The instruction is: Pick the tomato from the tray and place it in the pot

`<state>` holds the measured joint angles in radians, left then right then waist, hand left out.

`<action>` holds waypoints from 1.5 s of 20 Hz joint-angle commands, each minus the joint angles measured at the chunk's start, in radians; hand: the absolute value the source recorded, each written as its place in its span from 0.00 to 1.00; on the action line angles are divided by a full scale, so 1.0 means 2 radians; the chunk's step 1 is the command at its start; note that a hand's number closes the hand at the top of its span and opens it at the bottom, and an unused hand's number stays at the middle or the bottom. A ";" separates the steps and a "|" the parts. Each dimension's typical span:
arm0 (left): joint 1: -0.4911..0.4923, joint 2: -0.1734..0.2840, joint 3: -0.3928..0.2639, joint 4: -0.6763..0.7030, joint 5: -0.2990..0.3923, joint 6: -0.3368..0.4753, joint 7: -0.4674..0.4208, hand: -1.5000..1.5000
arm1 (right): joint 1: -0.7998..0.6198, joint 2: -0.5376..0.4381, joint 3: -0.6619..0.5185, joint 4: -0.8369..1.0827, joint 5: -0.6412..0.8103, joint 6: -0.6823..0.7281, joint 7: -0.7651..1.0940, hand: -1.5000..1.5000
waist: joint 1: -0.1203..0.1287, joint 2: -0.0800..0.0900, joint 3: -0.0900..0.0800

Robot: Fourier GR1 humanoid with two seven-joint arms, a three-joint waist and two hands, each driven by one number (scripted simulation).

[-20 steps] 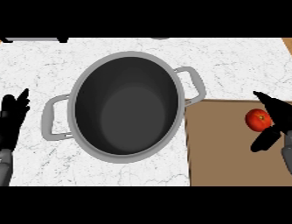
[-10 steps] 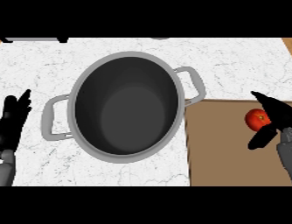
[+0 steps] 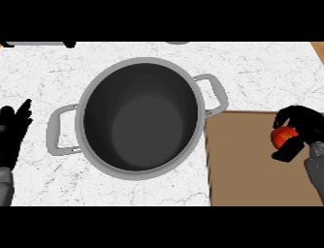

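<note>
The step in hand is the pick-up. The right hand [image 3: 309, 127] sits over the tomato [image 3: 282, 137] at the right side of the tray [image 3: 244, 164], its fingers arched over the top of the fruit and its thumb hanging down on the near side, so the hand is curled round the tomato and hides much of it; only a red patch shows on the hand's left. Whether the tomato rests on the tray or is already raised off it cannot be told from this steep view. The pot [image 3: 142, 118] stands on the marble worktop [image 3: 265, 68] just left of the tray, its right handle near the tray's far left corner, and its dark inside holds nothing visible. The left hand [image 3: 6, 140] rests at the lower left, fingers straight and pointing up, well apart from the pot. The next move likely calls for lifting the tomato clear of the tray, carrying it left over the pot's rim, and uncurling the fingers above the opening.
</note>
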<state>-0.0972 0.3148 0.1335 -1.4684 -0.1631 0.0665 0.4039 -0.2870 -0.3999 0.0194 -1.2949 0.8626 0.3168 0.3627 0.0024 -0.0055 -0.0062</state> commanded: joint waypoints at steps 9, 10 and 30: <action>0.042 -0.002 0.018 -0.020 0.004 -0.017 -0.025 0.50 | 0.009 -0.018 -0.009 -0.082 0.064 -0.048 0.006 1.00 | 0.000 0.001 0.003; -0.013 -0.006 0.002 0.017 -0.014 -0.007 -0.022 0.50 | -0.080 -0.002 0.062 -0.030 0.073 -0.032 -0.064 1.00 | 0.022 0.008 0.003; -0.058 -0.020 -0.033 0.013 -0.005 -0.050 -0.040 0.50 | -0.327 0.071 0.083 -0.020 -0.235 0.102 -0.597 1.00 | 0.115 0.044 0.006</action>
<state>-0.1975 0.2960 0.0853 -1.4448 -0.1687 -0.0368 0.3234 -0.8645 -0.2790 0.2389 -1.3816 0.5352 0.4327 -0.6561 0.2528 0.0862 0.0091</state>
